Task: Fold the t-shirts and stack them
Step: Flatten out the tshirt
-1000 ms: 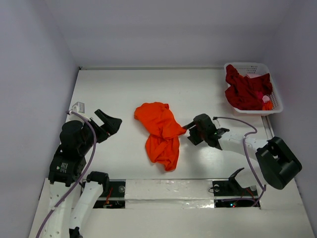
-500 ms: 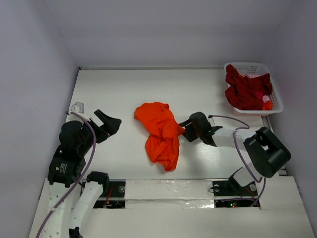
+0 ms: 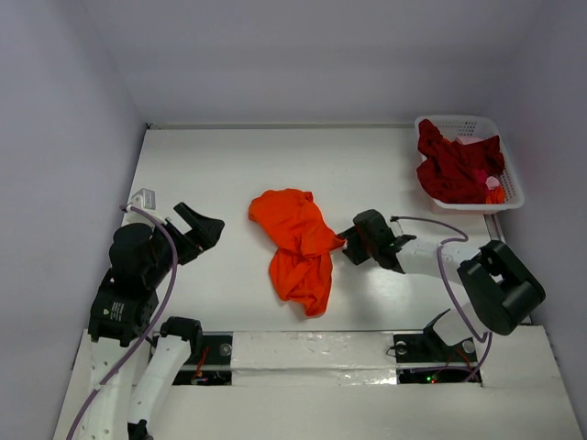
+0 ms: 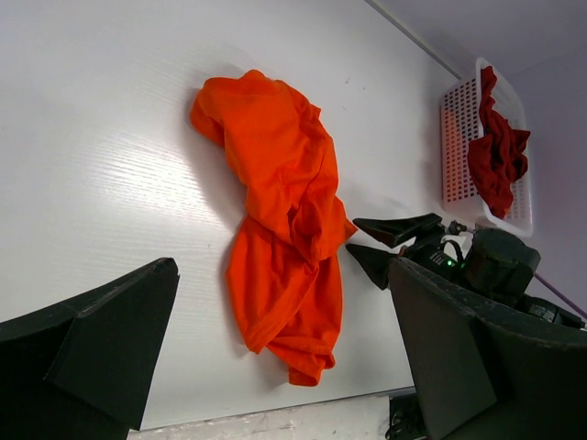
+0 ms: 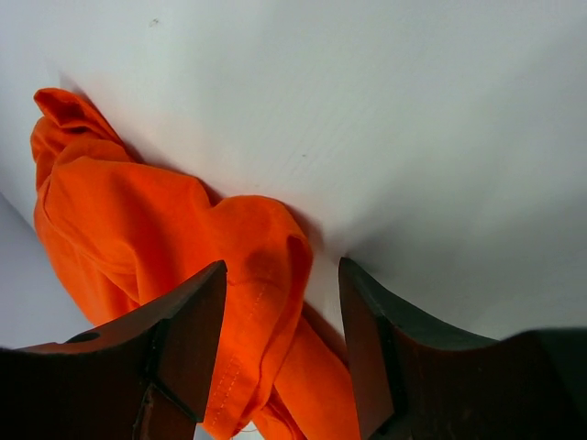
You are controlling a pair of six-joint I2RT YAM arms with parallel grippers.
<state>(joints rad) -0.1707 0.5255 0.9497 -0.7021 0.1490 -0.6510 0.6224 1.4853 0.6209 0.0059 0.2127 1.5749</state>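
Observation:
An orange t-shirt (image 3: 298, 247) lies crumpled in a long heap at the table's middle. A dark red t-shirt (image 3: 454, 170) is piled in the white basket (image 3: 511, 183) at the back right. My right gripper (image 3: 344, 240) is low at the orange shirt's right edge. In the right wrist view its jaws (image 5: 282, 266) stand apart, open, with a stitched fold of the orange shirt (image 5: 138, 229) between them. My left gripper (image 3: 206, 234) is open wide, well left of the shirt, with nothing in it (image 4: 282, 266).
The white lattice basket (image 4: 454, 137) stands by the right wall, the red shirt (image 4: 495, 160) hanging over its rim. A small white camera (image 3: 145, 197) sits on my left arm's wrist. Grey walls close in on the left, back and right.
My right gripper has dipped slightly at the orange shirt's edge and its jaws have narrowed around a fold. The right arm's elbow has swung inward. The left arm and both shirts have not moved.

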